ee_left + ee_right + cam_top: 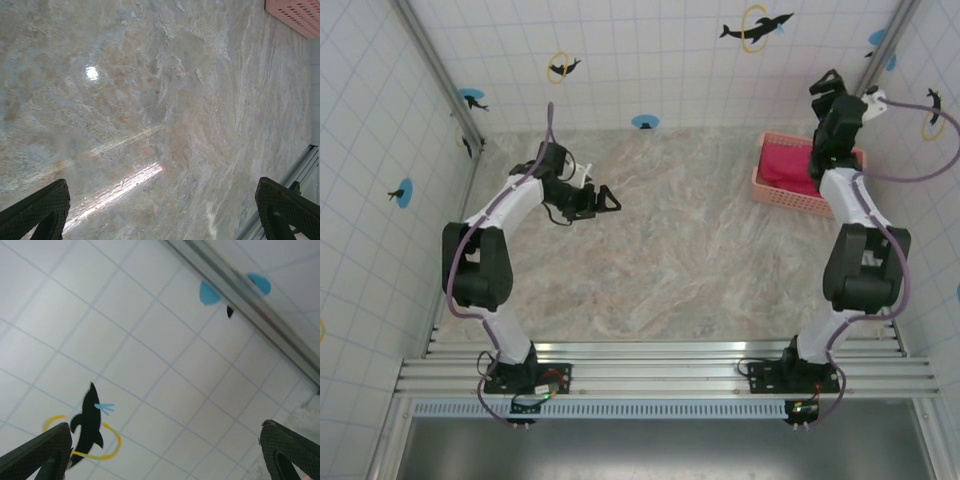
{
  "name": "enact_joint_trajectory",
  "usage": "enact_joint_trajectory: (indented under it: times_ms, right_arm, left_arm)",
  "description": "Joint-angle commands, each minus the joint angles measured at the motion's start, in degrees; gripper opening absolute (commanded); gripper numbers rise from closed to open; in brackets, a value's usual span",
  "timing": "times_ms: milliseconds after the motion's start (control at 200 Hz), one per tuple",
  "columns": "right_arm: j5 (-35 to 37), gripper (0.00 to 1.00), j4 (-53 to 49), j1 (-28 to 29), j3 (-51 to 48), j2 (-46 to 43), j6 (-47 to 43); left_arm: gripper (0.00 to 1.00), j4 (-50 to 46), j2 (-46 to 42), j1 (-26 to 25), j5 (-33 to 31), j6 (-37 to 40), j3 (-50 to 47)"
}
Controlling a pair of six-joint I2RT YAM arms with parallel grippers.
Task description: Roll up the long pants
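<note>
The magenta long pants (788,166) lie bundled inside the salmon-pink slotted basket (782,194) at the back right of the table; my right arm hides part of them. My right gripper (828,88) is raised high above the basket, open, facing the tiled wall, with nothing between its fingers (37,452). My left gripper (603,201) hovers over the bare marble tabletop at the left, open and empty, its dark fingertips (40,207) wide apart.
A corner of the basket (296,15) appears at the top right of the left wrist view. The marble tabletop (670,260) is bounded by tiled walls with dolphin stickers (756,28) and a metal rail (670,365) at the near edge.
</note>
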Motion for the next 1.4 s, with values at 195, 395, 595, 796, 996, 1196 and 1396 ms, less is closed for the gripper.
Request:
enact_joint_trajectory:
  times_ms: [195, 395, 595, 796, 996, 1196, 1396]
  right_arm:
    - [-10.4, 0.99, 0.7, -0.2, -12.6, -9.1, -9.9]
    - [-17.9, 0.99, -22.0, 7.0, -17.8, -24.8, -36.4]
    - [-10.2, 0.99, -24.9, 13.0, -36.6, -37.0, -46.3]
    - [-7.8, 1.0, -6.5, 12.6, -56.0, -36.9, -47.3]
    - [-6.2, 1.0, 5.8, 11.4, -57.1, -31.1, -51.1]
    - [-8.4, 1.0, 11.6, 11.1, -54.8, -19.1, -55.1]
    - [-8.4, 0.99, 32.2, 13.0, -63.0, -12.3, -57.1]
  left_arm:
    - [0.97, 7.0, -4.8, 3.0, 1.6, 1.7, -5.8]
    - [0.97, 23.7, -18.1, 7.3, -19.3, 9.9, -19.7]
    - [0.97, 48.5, -26.4, 7.2, -32.7, 20.4, -38.0]
    - [0.97, 62.6, -23.9, 6.8, -34.2, 20.9, -47.7]
    - [0.97, 84.2, -18.6, 4.1, -34.6, 26.9, -56.6]
    - [0.97, 87.5, -17.6, 2.6, -36.3, 27.6, -58.2]
    - [0.98, 87.0, -17.6, 2.6, -36.5, 27.4, -58.0]
